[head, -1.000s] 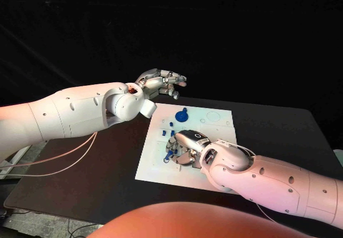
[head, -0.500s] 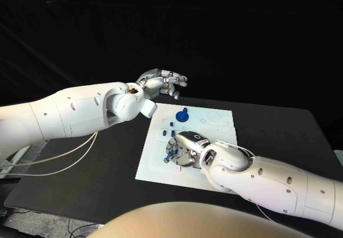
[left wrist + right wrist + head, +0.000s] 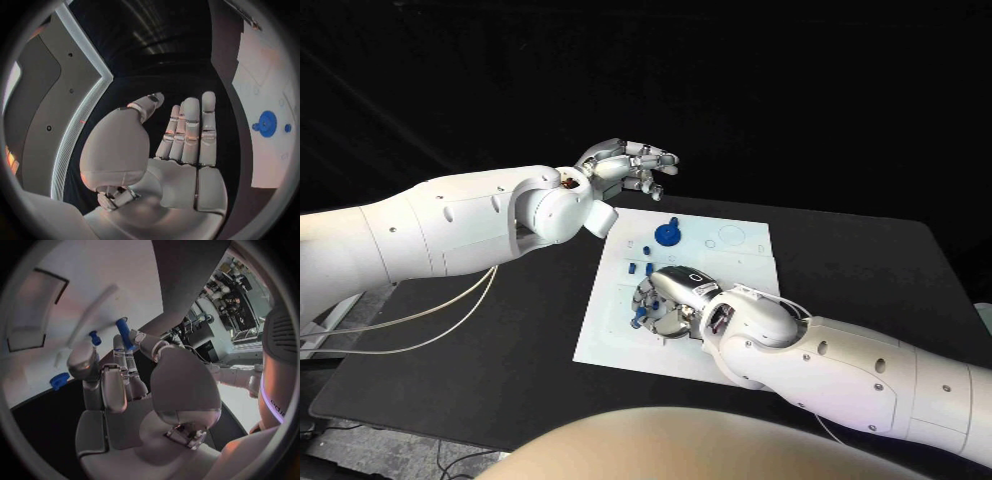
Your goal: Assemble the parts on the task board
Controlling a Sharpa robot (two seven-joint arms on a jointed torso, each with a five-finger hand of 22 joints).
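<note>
1. Black table under a dark backdrop carries the white task board at its middle.
2. One round blue part stands near the board's far edge, by faint round outlines; it looks seated, though I cannot be sure.
3. Small blue parts lie loose on the board's left side, so most of the assembly seems undone.
4. Low over the board's near half, the right hand pinches a slim blue part between thumb and a fingertip.
5. Raised beyond the board's far corner, the left hand holds nothing, fingers partly curled and side by side.
6. Whatever lies beneath the right hand is hidden.
</note>
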